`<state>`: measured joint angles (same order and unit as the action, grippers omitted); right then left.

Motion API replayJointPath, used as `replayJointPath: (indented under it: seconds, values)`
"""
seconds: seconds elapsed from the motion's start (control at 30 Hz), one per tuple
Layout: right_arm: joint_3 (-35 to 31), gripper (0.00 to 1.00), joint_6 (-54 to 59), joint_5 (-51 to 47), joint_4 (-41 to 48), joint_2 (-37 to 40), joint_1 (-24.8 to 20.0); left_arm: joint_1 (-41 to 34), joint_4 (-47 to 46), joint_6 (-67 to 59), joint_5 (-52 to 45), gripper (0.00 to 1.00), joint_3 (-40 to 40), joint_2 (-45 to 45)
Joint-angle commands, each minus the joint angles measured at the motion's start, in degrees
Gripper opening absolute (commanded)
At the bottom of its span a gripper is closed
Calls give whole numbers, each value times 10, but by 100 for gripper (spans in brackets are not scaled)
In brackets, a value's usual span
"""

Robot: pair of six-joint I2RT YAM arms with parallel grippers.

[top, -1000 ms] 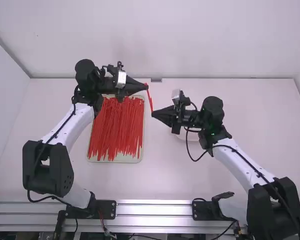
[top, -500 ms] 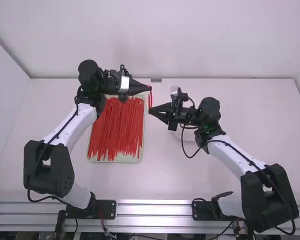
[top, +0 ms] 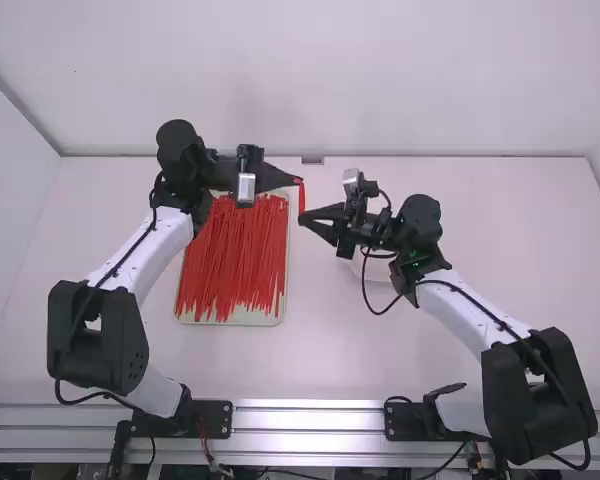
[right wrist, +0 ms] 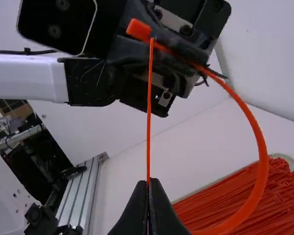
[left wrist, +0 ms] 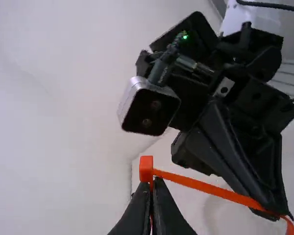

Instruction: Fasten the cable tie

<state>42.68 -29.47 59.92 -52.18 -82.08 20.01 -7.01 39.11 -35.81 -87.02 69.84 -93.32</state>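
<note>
Table: plain white table [top: 540, 230] with white walls behind, and a tray [top: 230, 319] heaped with spare red ties [top: 235, 250] on the left side.
Tie: the cable tie [top: 300, 197] being worked on is up in the air between the two grippers, just off the tray's far right corner.
Left arm: the left gripper [top: 298, 181] is pinched tight on the strap right under the square head [left wrist: 146, 169].
Right arm: the right gripper [top: 302, 216] has its fingers squeezed together on the thin tail end.
Just changed: a second ago the right gripper sat slightly further away, with the tie running pretty much straight between the two. It's since edged in toward the left gripper, which nudged over a bit too.
Result: the strap now bows out into a loop [right wrist: 257, 147], and the tail points straight up at the head.
Meaning: looks like the line-up for threading to me. The tip is right at the head, but I honestly can't tell if it's in the slot yet.
Left to do: probably feeding it through and pulling it snug.
</note>
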Motion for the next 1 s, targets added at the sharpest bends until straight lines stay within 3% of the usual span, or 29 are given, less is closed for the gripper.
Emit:
replayJointPath:
  seconds: [0.0, 0.27, 0.97]
  values:
    - [-3, 0, -21, -5, -6, -4, 0, -3, 4, -45, -19, 2, 12, 0]
    - [-3, 0, -23, -30, -5, -4, 29, -4, -9, -41, 36, 2, 12, 0]
    - [-3, 0, -37, -30, -3, -4, 25, 3, -11, -45, 39, 2, 12, 0]
